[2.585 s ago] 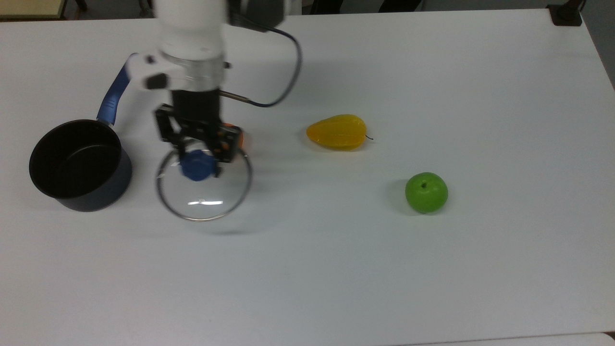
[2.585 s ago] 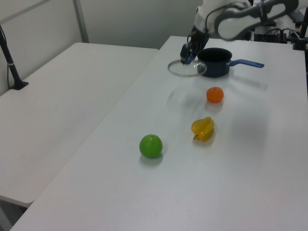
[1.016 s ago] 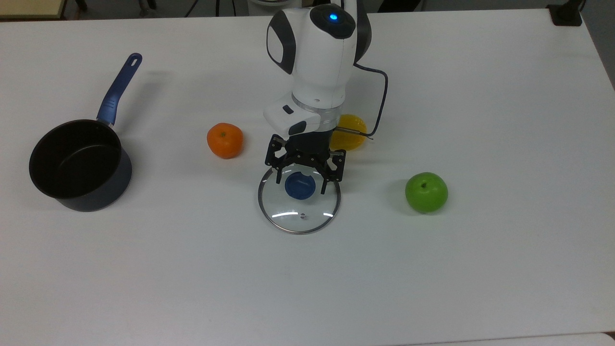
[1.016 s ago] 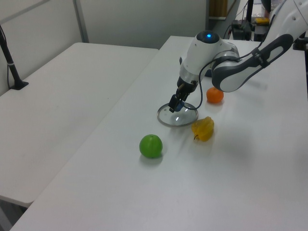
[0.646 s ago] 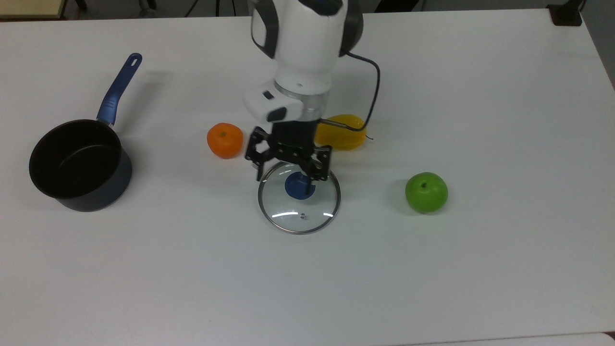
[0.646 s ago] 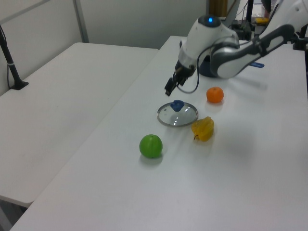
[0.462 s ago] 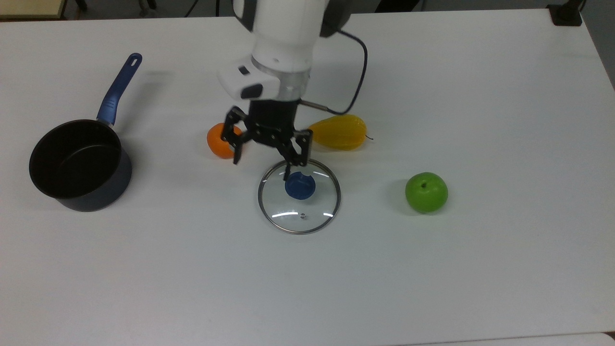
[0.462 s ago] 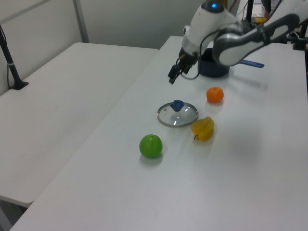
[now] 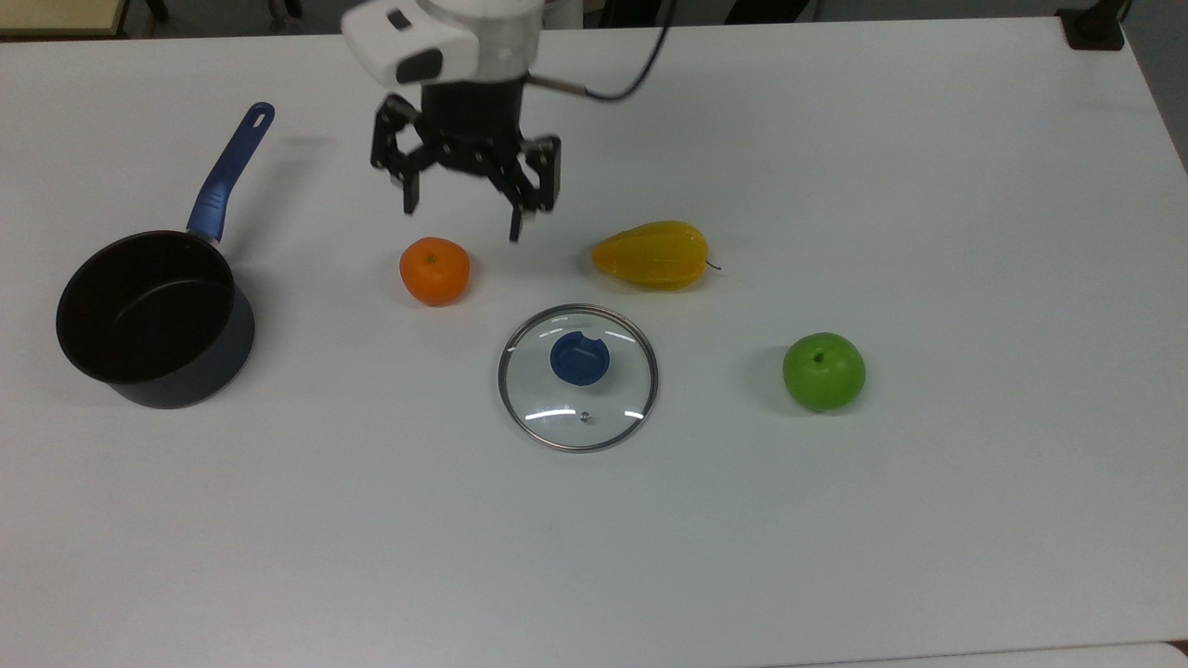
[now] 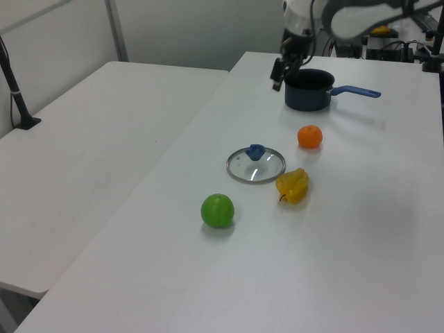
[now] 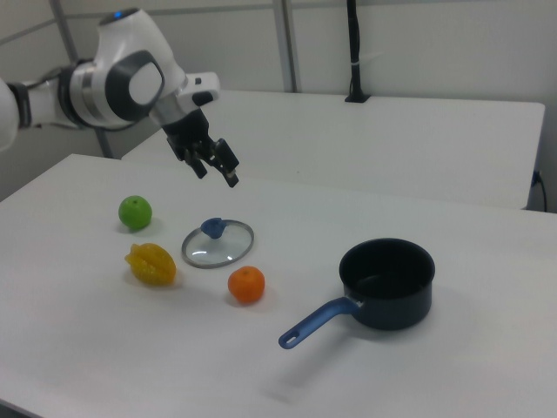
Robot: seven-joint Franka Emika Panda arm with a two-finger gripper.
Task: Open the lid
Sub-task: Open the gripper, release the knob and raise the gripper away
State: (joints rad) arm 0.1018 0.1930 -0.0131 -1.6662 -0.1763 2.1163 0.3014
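The lid (image 9: pixel 578 378) lies flat on the white table (image 9: pixel 835 520), knob up, well apart from the saucepan (image 9: pixel 153 320). Its blue knob (image 9: pixel 580 358) sits at the centre of the clear glass, and in the top view a small steam hole shows near the rim on the side toward the bottom of the picture. Around it lie three fruits: an orange (image 9: pixel 434 270) and a yellow fruit (image 9: pixel 652 254) just beyond it toward the top view's top, and a green apple (image 9: pixel 823 371) to the top view's right. None of them touches the lid.

The saucepan stands uncovered at the top view's left, its dark inside bare and its blue handle (image 9: pixel 227 176) pointing toward the top view's top.

The claw (image 9: pixel 461 221) hangs in the air above the table, clear of the lid and holding nothing, its fingers spread wide. In the top view it sits above the orange; the right view (image 11: pixel 216 171) shows it raised well off the surface.

The table is plain and white. In the left view a second white table (image 10: pixel 90 159) stands alongside, with a pale wall behind. The right view shows another table (image 11: pixel 418 139) at the back carrying a dark upright post (image 11: pixel 354 52).

The top view cuts off the arm above the wrist, while the right view shows its white and grey body (image 11: pixel 122 78).
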